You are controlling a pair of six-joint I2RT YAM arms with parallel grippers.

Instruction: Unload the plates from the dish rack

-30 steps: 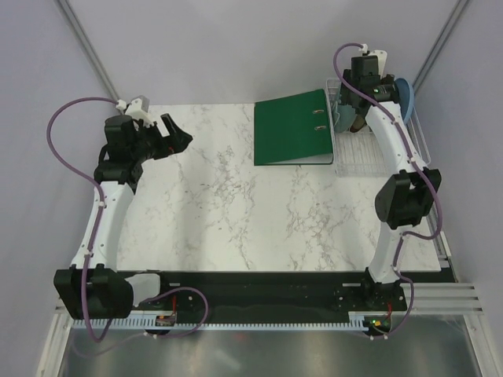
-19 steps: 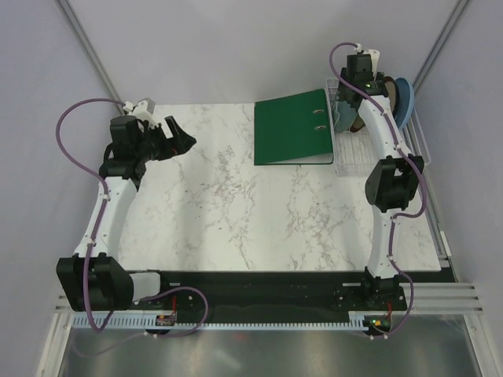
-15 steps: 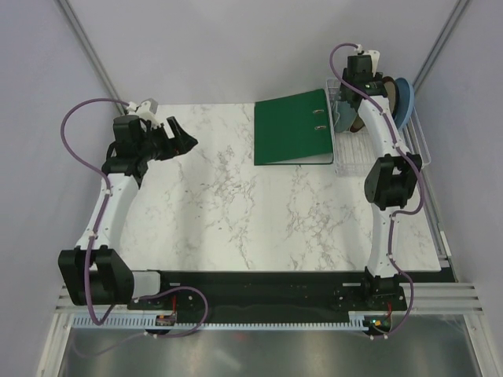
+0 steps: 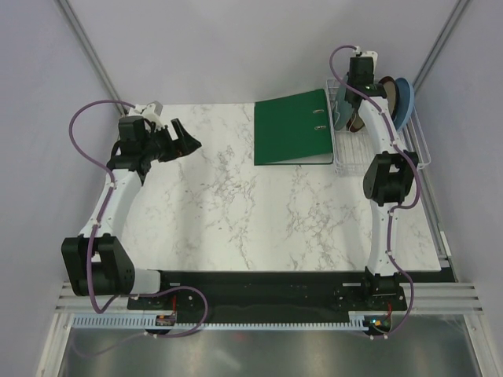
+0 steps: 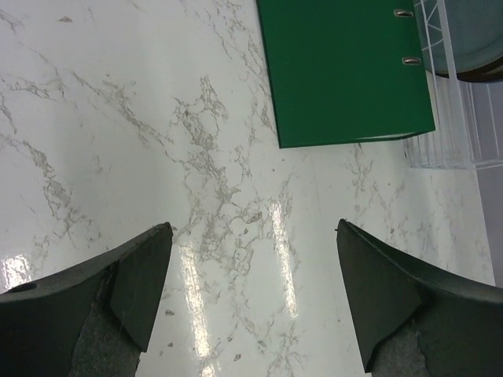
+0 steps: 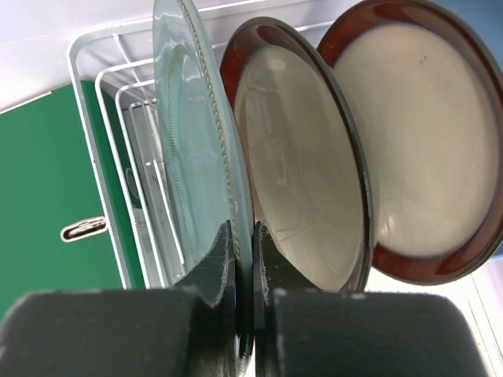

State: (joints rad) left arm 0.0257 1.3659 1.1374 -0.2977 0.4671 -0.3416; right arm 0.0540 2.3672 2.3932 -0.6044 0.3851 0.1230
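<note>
The white wire dish rack [image 4: 382, 154] stands at the table's back right with the plates upright in it. In the right wrist view my right gripper [image 6: 243, 228] is shut on the rim of the grey-green plate [image 6: 192, 133], the one nearest the binder. Behind it lean two beige plates with red-brown rims [image 6: 299, 157] [image 6: 416, 133], and a sliver of the light blue plate [image 6: 481, 11] shows in the corner. From above, the right gripper [image 4: 352, 98] is over the grey-green plate [image 4: 343, 118], with the blue plate [image 4: 405, 102] at the far end. My left gripper [image 4: 189, 135] hangs open over the bare marble at the left, its jaws wide apart [image 5: 253, 228].
A flat green ring binder [image 4: 292, 127] lies directly left of the rack, its edge against the rack's wire side [image 6: 86, 118]. In the left wrist view the binder [image 5: 346, 71] and the rack's near corner [image 5: 456, 133] lie ahead on the white marble tabletop [image 4: 236, 204].
My right gripper closed from wide open onto the grey-green plate's rim while the arm reached farther back over the rack. The left arm drifted a little to the right, still open.
</note>
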